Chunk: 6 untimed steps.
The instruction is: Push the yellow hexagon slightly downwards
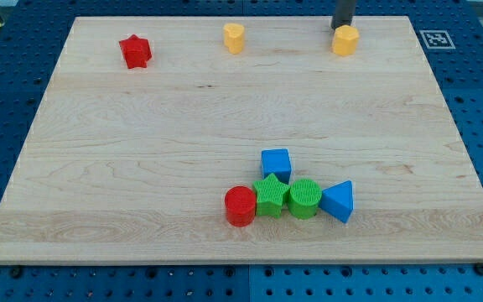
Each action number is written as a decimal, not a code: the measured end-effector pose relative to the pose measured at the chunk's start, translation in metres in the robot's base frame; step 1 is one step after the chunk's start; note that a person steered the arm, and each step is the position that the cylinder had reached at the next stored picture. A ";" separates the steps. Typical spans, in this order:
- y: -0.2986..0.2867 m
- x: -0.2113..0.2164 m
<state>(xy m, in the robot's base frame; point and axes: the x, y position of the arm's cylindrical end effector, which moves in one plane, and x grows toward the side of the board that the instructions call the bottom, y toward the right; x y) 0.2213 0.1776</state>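
Observation:
The yellow hexagon (345, 39) sits near the top edge of the wooden board (141, 168), right of the middle. My tip (340, 28) stands just above it at the view's top, touching or almost touching its upper edge. A second yellow block, heart-like (234, 38), lies to the left along the same top edge.
A red star (135, 51) lies at the top left. Near the bottom middle is a cluster: blue cube (276, 163), red cylinder (241, 205), green star (270, 195), green cylinder (305, 199), blue triangle (339, 201). A marker tag (435, 39) is at the top right corner.

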 end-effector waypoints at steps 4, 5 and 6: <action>0.013 0.000; 0.022 0.005; 0.023 0.007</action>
<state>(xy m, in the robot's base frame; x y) 0.2284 0.2009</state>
